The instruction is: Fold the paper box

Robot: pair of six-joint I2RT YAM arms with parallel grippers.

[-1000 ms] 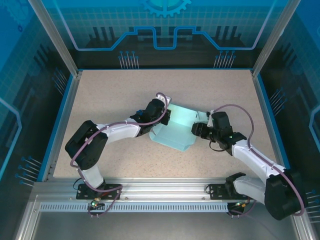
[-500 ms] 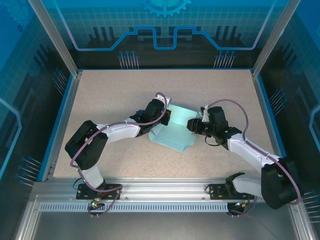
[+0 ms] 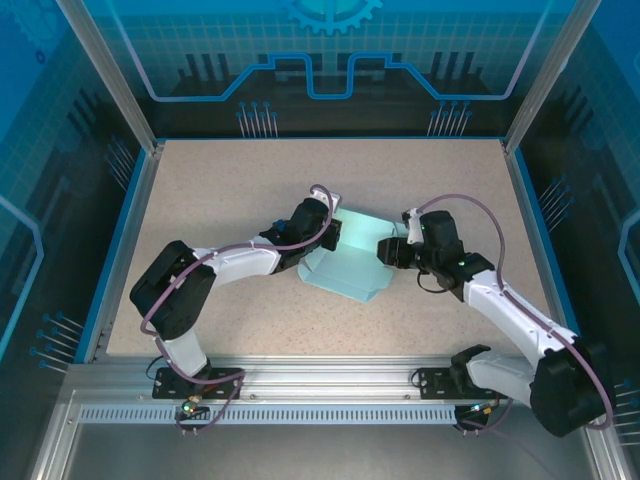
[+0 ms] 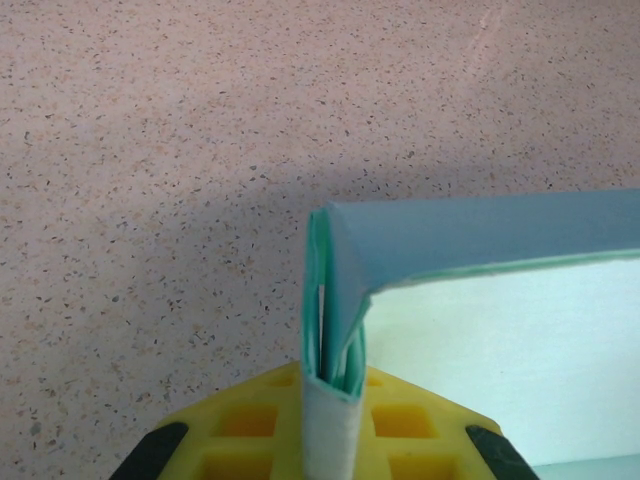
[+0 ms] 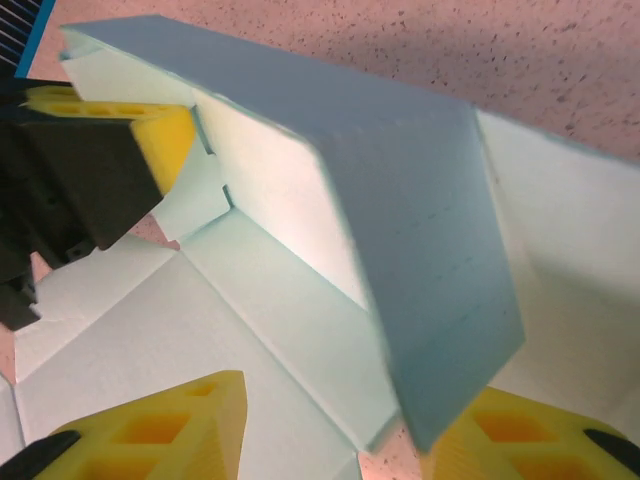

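The paper box (image 3: 345, 268) is pale cyan card lying partly folded at the table's middle. My left gripper (image 3: 327, 228) is shut on a doubled-over wall at the box's far left corner. In the left wrist view that folded strip (image 4: 333, 395) stands pinched between the yellow fingers (image 4: 245, 430), and the adjoining wall (image 4: 480, 230) runs off to the right. My right gripper (image 3: 388, 251) is at the box's right side, open. Its yellow fingers (image 5: 150, 430) straddle the sheet, and a raised flap (image 5: 420, 220) leans down toward the right-hand finger.
The speckled tabletop (image 3: 220, 190) has free room all round the box. A blue rim (image 3: 118, 240) and metal posts bound the table. The left gripper's yellow finger (image 5: 110, 120) shows at the raised wall's far end in the right wrist view.
My right gripper has moved left and slightly farther away, in against the box's right side. The left gripper has kept its hold without moving.
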